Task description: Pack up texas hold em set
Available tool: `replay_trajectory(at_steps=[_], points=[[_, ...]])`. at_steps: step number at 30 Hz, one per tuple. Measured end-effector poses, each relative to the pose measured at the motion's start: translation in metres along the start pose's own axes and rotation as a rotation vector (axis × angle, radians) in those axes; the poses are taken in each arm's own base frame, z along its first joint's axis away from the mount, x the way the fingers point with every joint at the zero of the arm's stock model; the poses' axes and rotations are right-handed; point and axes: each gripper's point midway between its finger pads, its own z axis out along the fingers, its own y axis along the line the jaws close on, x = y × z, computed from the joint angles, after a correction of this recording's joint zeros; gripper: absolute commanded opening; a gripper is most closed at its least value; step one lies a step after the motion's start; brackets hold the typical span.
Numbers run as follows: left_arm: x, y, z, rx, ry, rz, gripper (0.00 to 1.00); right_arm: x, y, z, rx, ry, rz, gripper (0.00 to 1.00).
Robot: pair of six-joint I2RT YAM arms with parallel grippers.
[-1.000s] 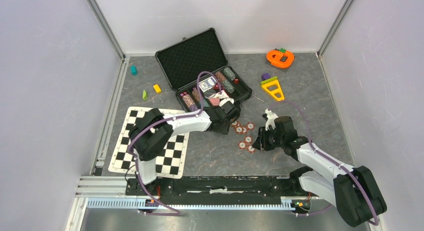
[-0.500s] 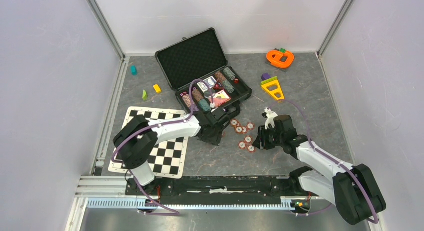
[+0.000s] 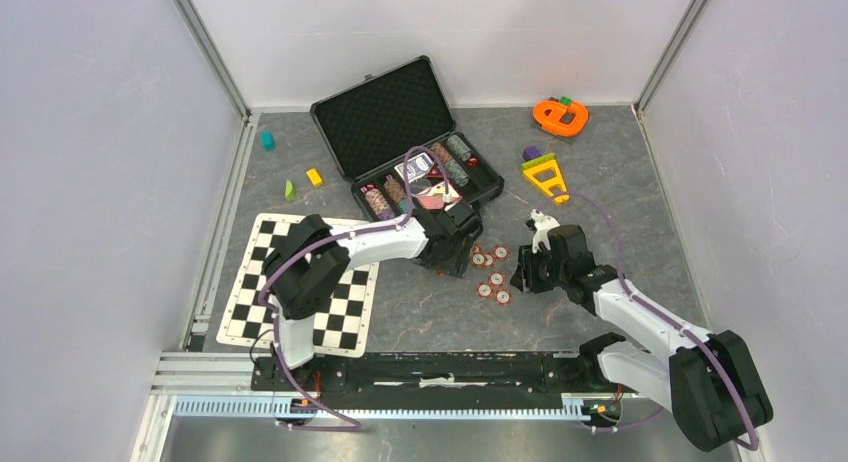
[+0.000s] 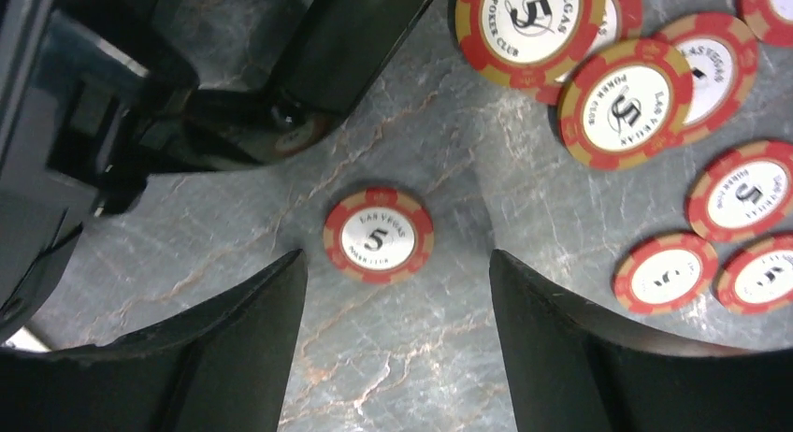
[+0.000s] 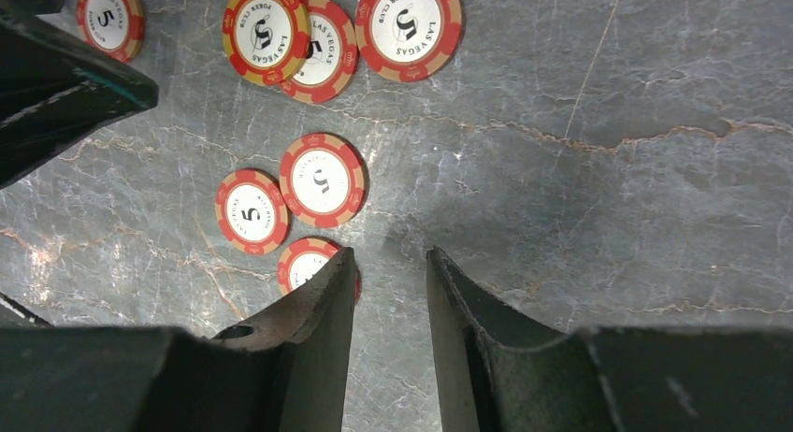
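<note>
The black briefcase (image 3: 381, 110) stands open at the back, with coloured chip stacks (image 3: 445, 164) and card decks (image 3: 417, 169) in its tray. Several red-white poker chips (image 3: 490, 267) lie loose on the grey table in front of it. My left gripper (image 3: 455, 254) (image 4: 397, 264) hovers low at the left of that cluster. Its jaws are wide open and hold nothing, and a single chip (image 4: 379, 236) lies flat just beyond its fingertips. My right gripper (image 3: 522, 277) (image 5: 390, 254) is at the cluster's right side, narrowly open over bare table, its left finger covering part of one chip (image 5: 304, 264).
A black-white checkered mat (image 3: 262, 302) lies at the front left under the left arm. An orange toy (image 3: 560, 115) and a yellow triangle toy (image 3: 545, 177) sit at the back right. Small teal (image 3: 267, 140), yellow (image 3: 314, 177) and green (image 3: 290, 190) blocks lie at the back left. Walls enclose three sides.
My left gripper stayed low by the loose chips, and its jaws opened much wider. The right gripper shifted slightly towards the back.
</note>
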Motion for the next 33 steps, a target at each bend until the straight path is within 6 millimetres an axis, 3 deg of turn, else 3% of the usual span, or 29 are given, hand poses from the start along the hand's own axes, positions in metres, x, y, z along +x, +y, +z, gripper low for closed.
replay_trajectory(at_steps=[5,11,15,26,33], points=[[-0.004,0.001,0.009,-0.021,0.011,-0.003,0.71,-0.001,-0.002,0.000,0.010,-0.005,-0.010,0.40],[-0.005,0.007,0.010,-0.037,0.028,-0.013,0.48,-0.007,0.000,-0.003,0.005,-0.033,-0.021,0.40],[-0.006,0.008,0.010,-0.042,0.039,-0.014,0.39,-0.009,0.000,-0.005,0.004,-0.044,-0.024,0.39],[-0.005,0.008,0.002,-0.033,0.045,-0.012,0.40,-0.011,0.000,-0.006,0.006,-0.055,-0.026,0.39],[-0.030,-0.014,-0.024,0.063,-0.013,-0.021,0.40,-0.019,-0.003,-0.009,0.031,-0.091,-0.031,0.39]])
